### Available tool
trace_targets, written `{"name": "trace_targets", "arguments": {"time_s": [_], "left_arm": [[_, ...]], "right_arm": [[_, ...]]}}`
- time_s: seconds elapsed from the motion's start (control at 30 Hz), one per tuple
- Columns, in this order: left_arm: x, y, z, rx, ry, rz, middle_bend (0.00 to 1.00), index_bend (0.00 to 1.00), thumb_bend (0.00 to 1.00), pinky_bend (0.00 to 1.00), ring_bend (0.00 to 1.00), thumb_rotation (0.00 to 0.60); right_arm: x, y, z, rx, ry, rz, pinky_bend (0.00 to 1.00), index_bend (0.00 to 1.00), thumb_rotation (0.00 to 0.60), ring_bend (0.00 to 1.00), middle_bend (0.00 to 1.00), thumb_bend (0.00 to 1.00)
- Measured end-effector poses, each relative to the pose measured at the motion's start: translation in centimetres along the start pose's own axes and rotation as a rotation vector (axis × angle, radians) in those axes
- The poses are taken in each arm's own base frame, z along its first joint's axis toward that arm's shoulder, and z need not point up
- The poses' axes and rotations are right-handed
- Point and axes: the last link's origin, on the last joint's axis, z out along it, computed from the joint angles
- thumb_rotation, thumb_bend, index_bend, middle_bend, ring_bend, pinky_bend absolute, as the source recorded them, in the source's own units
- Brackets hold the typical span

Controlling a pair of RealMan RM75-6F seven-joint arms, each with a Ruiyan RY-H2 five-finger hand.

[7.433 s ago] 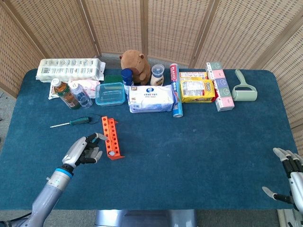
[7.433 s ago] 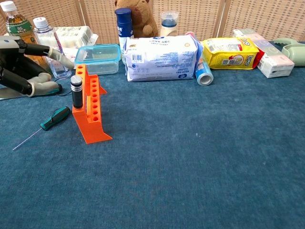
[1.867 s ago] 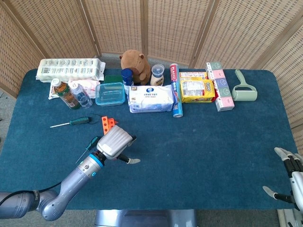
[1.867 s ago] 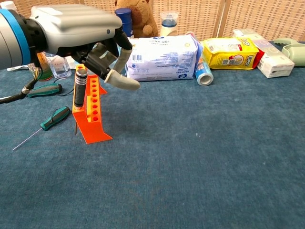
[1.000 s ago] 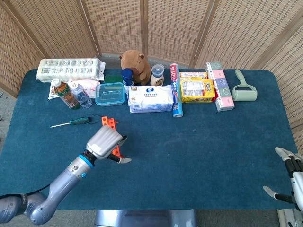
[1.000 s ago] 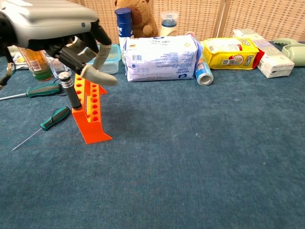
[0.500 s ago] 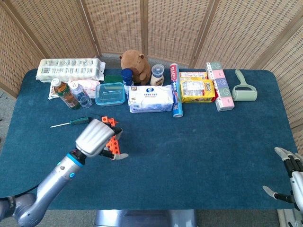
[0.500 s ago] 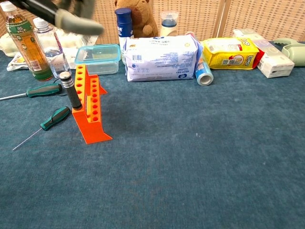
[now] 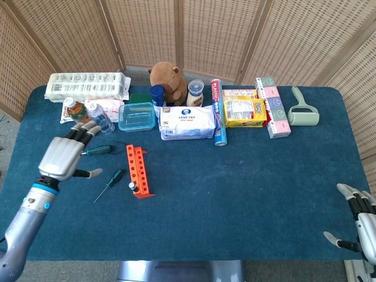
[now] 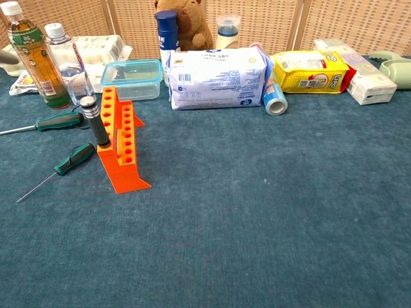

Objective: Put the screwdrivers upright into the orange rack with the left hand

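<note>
Blue-carpeted table (image 9: 247, 176) carries an orange plastic rack (image 9: 138, 171); a black-handled screwdriver (image 10: 95, 122) stands in it. At nine o'clock, left hand (image 9: 61, 157) hovers spread, empty. Right hand (image 9: 356, 226) hovers spread.

Head view: the left hand (image 9: 60, 157) covers part of the green-handled screwdriver (image 9: 97, 150) lying near the tabletop's left edge, so its shaft is hidden; the chest view shows the shaft running off the picture's left edge. The right hand (image 9: 356, 225), at the tabletop's near right corner, is cut off by the right and lower picture edges, and its palm cannot be seen. Chest view: only a left-hand fingertip appears, at the left edge. The shaft of the black-handled screwdriver (image 10: 96, 122) is hidden inside the orange rack (image 10: 122, 151); how deep it sits cannot be told. The roller (image 10: 397, 68) at the far right corner is cut by the picture edge. Package labels are too small to read.
</note>
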Motion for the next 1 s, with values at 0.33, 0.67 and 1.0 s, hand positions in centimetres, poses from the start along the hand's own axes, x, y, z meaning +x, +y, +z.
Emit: {"name": "trace_targets", "arguments": {"time_s": [0.33,0.67,1.0], "left_arm": [[-2.9,-4.0,0.1,0.065,-0.042,0.012,0.00,0.00,0.01,0.09,0.00,0.415],[-4.5,-4.3,1.2,0.048,0.047,0.007,0.44,0.00,0.24,0.93,0.83,0.600],[-6.7,-4.2,2.9,0.108,0.034,0.039,0.87,0.00,0.22,1.00,0.99,0.600]], "right_arm": [[-0.2,0.1,0.1,-0.007,-0.003,-0.010,0.04,0.07,0.600,0.13,0.12,0.00],[0.0,0.3,-0.1,-0.008,0.002,-0.006,0.04,0.07,0.600,0.13,0.12,0.00],[0.0,0.3,-0.1,-0.010,-0.001,-0.005,0.04,0.07,0.600,0.13,0.12,0.00]]}}
